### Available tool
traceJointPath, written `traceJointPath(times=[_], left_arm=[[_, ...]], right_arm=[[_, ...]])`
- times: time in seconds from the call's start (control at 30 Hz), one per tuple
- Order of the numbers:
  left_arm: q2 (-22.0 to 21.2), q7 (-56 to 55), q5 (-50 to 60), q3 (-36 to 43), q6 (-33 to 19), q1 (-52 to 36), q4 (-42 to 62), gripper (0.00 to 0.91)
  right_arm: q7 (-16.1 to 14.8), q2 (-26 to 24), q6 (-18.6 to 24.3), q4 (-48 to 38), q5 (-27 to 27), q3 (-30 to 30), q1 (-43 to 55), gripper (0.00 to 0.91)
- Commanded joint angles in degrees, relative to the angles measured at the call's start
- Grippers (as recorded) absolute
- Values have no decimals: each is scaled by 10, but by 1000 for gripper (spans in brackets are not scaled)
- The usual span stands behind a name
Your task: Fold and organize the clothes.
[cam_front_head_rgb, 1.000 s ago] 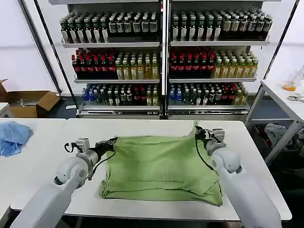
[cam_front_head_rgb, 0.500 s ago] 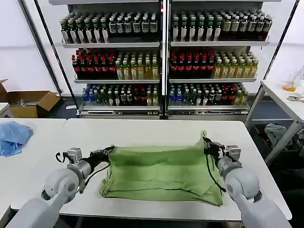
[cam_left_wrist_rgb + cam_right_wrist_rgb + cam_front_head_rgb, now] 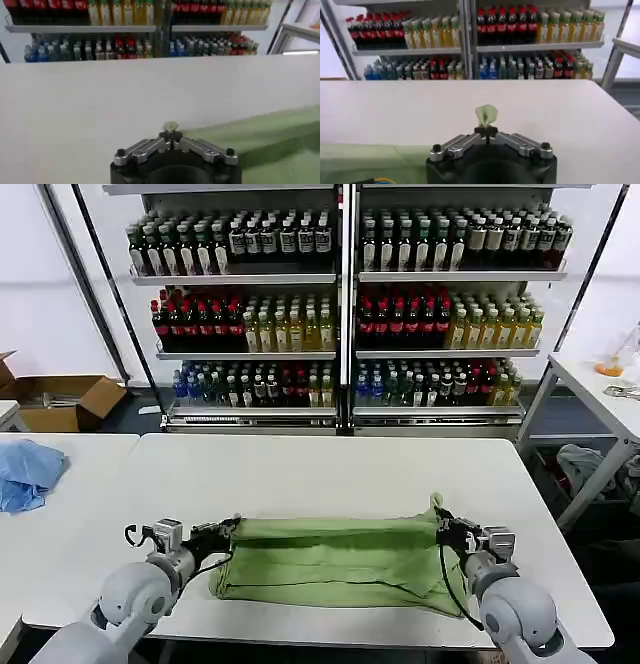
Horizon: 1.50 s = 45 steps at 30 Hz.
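Two grippers share this fold, one at each end of the shirt's [image 3: 335, 559] far edge; the left gripper [image 3: 229, 531] pinches the corner on the robot's left, the right gripper [image 3: 441, 529] the corner on its right, and both sets of jaws are closed on fabric, a small tuft of green poking out between the tips in each wrist view (left gripper [image 3: 171, 131], right gripper [image 3: 486, 125]); the shirt lies on the white table [image 3: 320, 469] near its front edge, bunched into a long, low band with the held edge lying over the layers below; judging by that, the step in hand is carrying the far edge toward the robot to lay it over the near edge; to do it well, the two arms should move at the same pace and height, so the held edge stays straight and taut between them rather than sagging in the middle; the pull should be low and level, since lifting high would drag the bottom layer along and slide the whole shirt off the front of the table; the corners ought to land squarely on the near corners before release, and the jaws should open only once the cloth is resting flat; a blue cloth [image 3: 28, 472] sits well apart on the neighbouring table and plays no part.
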Motion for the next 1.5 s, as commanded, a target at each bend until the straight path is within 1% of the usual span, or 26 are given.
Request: traceJointPath(times=[0.03, 0.23, 0.33, 0.47, 0.57, 0.63, 0.8, 0.97, 1.1, 1.13, 1.17, 1.2, 1.23, 1.5], left_arm=[[-14, -5, 77, 12, -8, 10, 10, 907], [-24, -45, 115, -6, -31, 41, -23, 907], [-39, -78, 123, -21, -49, 63, -43, 907], [-73, -111, 130, -37, -69, 106, -68, 907], [-98, -121, 156, -39, -80, 127, -73, 907], [-131, -124, 171, -37, -85, 137, -75, 907], [-184, -127, 209, -27, -98, 153, -65, 907], [-212, -128, 247, -24, -112, 160, -40, 907], [-220, -131, 253, -24, -118, 161, -33, 907], [-222, -131, 255, -24, -121, 161, -30, 534], [-225, -132, 257, -25, -124, 161, -26, 71], [-226, -132, 256, -25, -125, 161, -24, 30], [-228, -131, 256, -26, -126, 161, -22, 20], [-237, -126, 250, -30, -131, 175, -22, 20]], right_arm=[[-17, 13, -2, -14, -70, -16, -23, 907], [-16, 12, 8, 13, -80, -5, -36, 907], [-17, 12, 11, 34, -86, 6, -54, 907], [-18, 15, 17, 53, -95, 18, -79, 907], [-18, 16, 22, 58, -98, 22, -90, 907], [-18, 18, 24, 60, -98, 25, -96, 907], [-17, 21, 30, 62, -98, 30, -107, 907], [-17, 19, 35, 62, -98, 33, -113, 907], [-16, 19, 37, 62, -97, 33, -114, 907], [-16, 18, 38, 62, -96, 32, -113, 907], [-15, 19, 38, 62, -96, 31, -113, 907], [-15, 19, 38, 61, -96, 31, -113, 907], [-14, 19, 38, 62, -95, 30, -112, 907], [-10, 13, 39, 65, -87, 28, -110, 907]])
